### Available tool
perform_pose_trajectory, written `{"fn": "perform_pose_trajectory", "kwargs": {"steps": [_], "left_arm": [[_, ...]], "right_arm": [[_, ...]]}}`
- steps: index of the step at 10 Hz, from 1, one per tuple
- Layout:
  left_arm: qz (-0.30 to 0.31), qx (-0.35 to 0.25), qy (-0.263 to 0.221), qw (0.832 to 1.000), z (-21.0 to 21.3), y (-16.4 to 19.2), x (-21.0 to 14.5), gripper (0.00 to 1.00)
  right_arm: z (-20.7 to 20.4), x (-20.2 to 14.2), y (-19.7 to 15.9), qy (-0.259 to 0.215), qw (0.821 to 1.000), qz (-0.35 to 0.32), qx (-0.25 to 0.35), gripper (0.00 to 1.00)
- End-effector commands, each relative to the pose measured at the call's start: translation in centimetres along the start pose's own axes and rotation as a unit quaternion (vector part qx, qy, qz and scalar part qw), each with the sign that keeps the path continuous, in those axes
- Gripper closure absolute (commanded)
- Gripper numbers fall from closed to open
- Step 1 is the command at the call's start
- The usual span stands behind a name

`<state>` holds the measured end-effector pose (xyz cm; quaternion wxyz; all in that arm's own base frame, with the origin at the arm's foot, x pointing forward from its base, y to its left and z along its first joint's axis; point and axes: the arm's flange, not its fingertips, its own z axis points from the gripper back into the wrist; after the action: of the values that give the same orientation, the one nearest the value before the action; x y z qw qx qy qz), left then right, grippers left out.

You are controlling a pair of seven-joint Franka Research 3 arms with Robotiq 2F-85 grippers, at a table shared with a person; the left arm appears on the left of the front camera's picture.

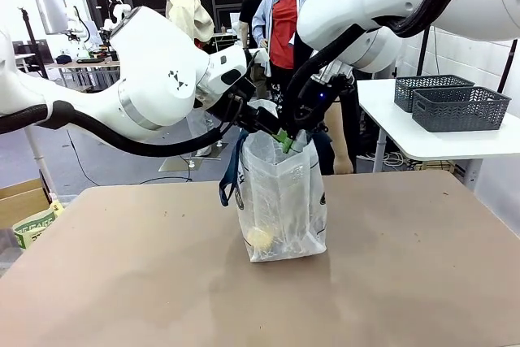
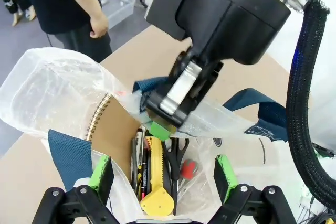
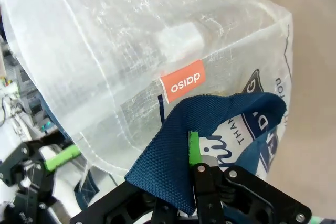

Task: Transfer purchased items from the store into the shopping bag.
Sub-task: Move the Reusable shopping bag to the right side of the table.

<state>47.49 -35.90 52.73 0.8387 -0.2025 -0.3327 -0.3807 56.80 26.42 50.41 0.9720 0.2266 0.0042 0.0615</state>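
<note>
My right tool (image 3: 194,156) pinches the shopping bag's (image 1: 280,201) strap (image 3: 220,119); my left tool (image 2: 161,174) hangs spread and empty, purchased items (image 2: 157,198) beneath it inside. Next I'd keep my left tool at the bag.

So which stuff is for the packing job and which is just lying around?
For the job: shopping bag, its navy strap in the shut right gripper, open left gripper above, yellow utility knife, scissors, spiral notebook inside.
Just lying about: two grey baskets on the white side table, cardboard box on the floor.

Shopping bag (image 1: 280,201) crinkled translucent plastic; strap handle (image 3: 202,121) coarse woven cloth; table (image 1: 122,282) matt.
</note>
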Motion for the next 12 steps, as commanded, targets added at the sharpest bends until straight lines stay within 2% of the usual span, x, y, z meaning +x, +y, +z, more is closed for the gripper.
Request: {"fn": "perform_pose_trajectory", "kwargs": {"steps": [1,4,6,9,11,12], "left_arm": [[0.002,-0.022,-0.017,1.000,0.5,0.6,-0.1,0.00],[0.032,-0.062,-0.021,0.997,0.2,-0.1,0.7,0.00],[0.055,-0.080,-0.003,0.995,-0.7,-0.8,1.4,0.00],[0.046,-0.080,0.002,0.996,-1.5,-1.4,2.2,0.00],[0.032,-0.056,0.008,0.998,-1.3,-1.7,2.6,0.00],[0.018,-0.001,0.023,1.000,-0.8,-1.7,2.3,0.00]], "right_arm": [[0.7,0.2,0.1,0.024,0.999,0.046,-0.017,1.00],[0.4,0.6,0.4,-0.025,1.000,0.008,-0.015,1.00],[0.1,0.6,0.5,-0.038,0.999,-0.007,-0.015,1.00],[-0.4,1.0,0.4,-0.049,0.999,-0.018,-0.010,1.00],[-0.6,1.2,0.1,-0.052,0.998,-0.022,-0.008,1.00],[-0.5,1.1,-0.1,-0.053,0.998,-0.021,-0.005,1.00]]}}
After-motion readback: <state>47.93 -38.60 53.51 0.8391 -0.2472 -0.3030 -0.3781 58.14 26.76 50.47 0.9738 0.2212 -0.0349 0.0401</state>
